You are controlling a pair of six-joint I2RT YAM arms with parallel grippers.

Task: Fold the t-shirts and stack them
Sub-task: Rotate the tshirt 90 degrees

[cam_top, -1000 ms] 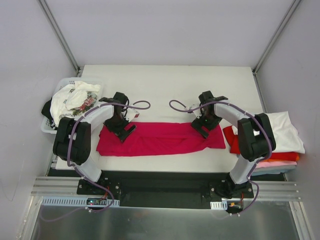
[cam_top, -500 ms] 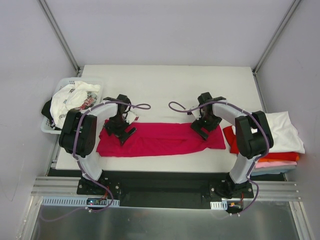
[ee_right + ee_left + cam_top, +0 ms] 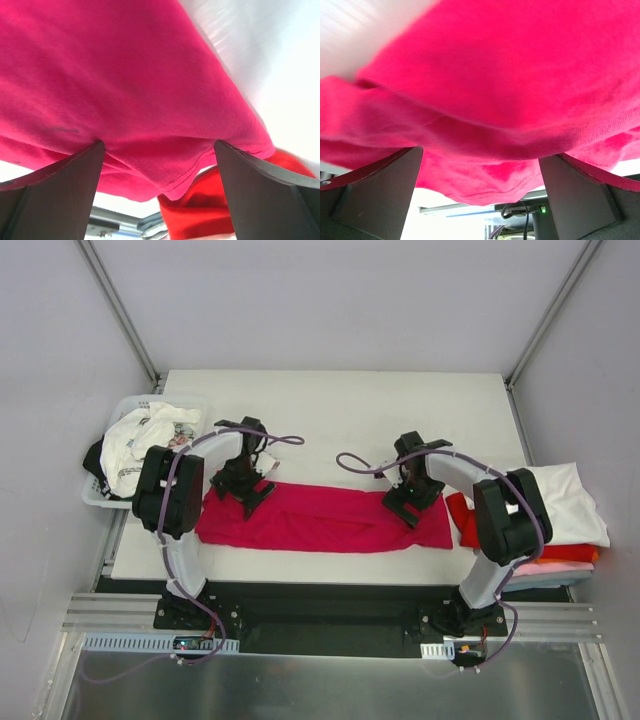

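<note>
**T-shirt (image 3: 320, 522) lies flat, ready for its next fold**

The t-shirt is crimson and lies on the table (image 3: 340, 410), close to the front edge. It is folded into a long flat strip. The left gripper (image 3: 249, 494) sits over its left end and the right gripper (image 3: 406, 507) over its right end. Both have their fingers spread wide and hold nothing. They press on the cloth and slide it along the table.

To do this step well, I think each gripper should go down at its own end and pinch all the layers at once. Then both should lift to the same height, so the strip does not twist or fall open.

The strip runs left to right, with its long side along the front edge of the table. Its right end is just beside the pile of folded shirts (image 3: 565, 502). Which end has the neck — I cannot tell.
</note>
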